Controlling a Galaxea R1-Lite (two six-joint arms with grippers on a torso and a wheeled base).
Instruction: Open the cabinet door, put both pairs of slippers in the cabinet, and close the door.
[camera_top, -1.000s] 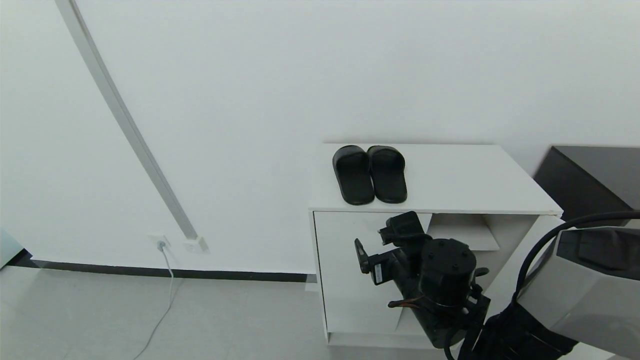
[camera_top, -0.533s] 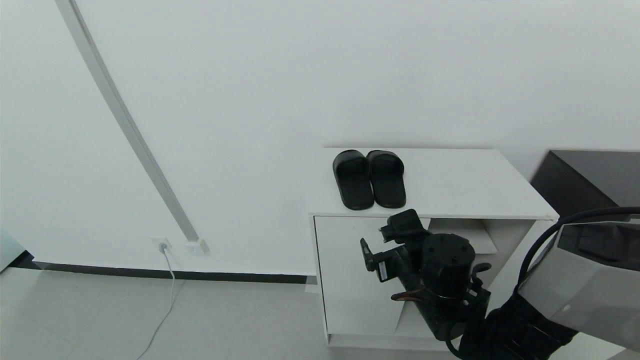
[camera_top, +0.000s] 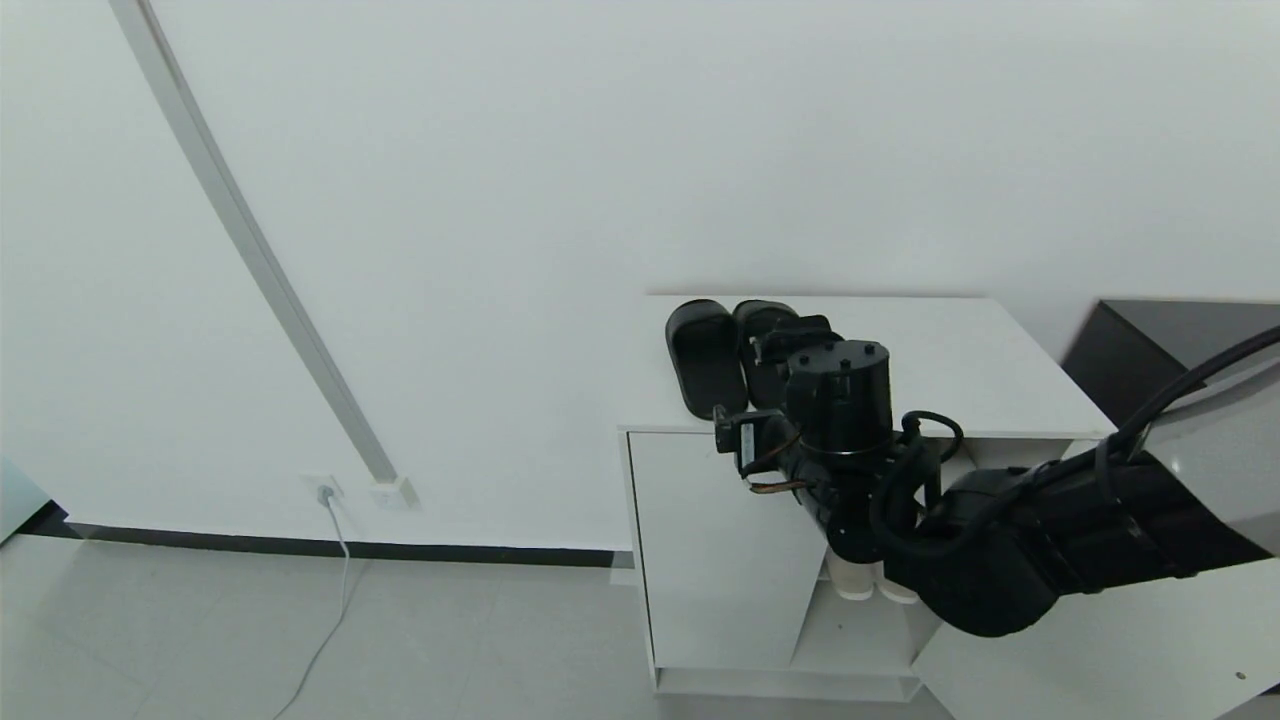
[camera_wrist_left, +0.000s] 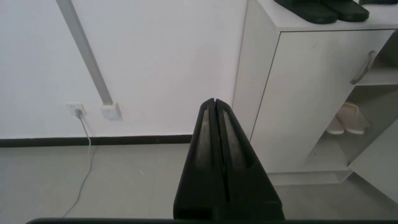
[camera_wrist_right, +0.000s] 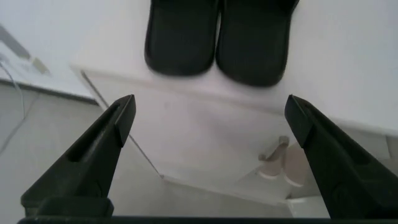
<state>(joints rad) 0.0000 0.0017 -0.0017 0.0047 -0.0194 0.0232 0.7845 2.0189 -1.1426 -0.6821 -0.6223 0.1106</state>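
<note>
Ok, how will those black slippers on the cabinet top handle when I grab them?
Probably light and slightly bendy: the black slippers look like moulded foam slides. Lying loose side by side on the smooth cabinet top, they may slide or separate if pushed.

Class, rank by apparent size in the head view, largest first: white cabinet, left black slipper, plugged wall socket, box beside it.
1. white cabinet
2. left black slipper
3. plugged wall socket and box beside it: look alike, tied.

The left gripper is seen with its fingers pressed together. Beyond it, black slippers are set on the white cabinet; pale slippers are kept inside, beside the door.
</note>
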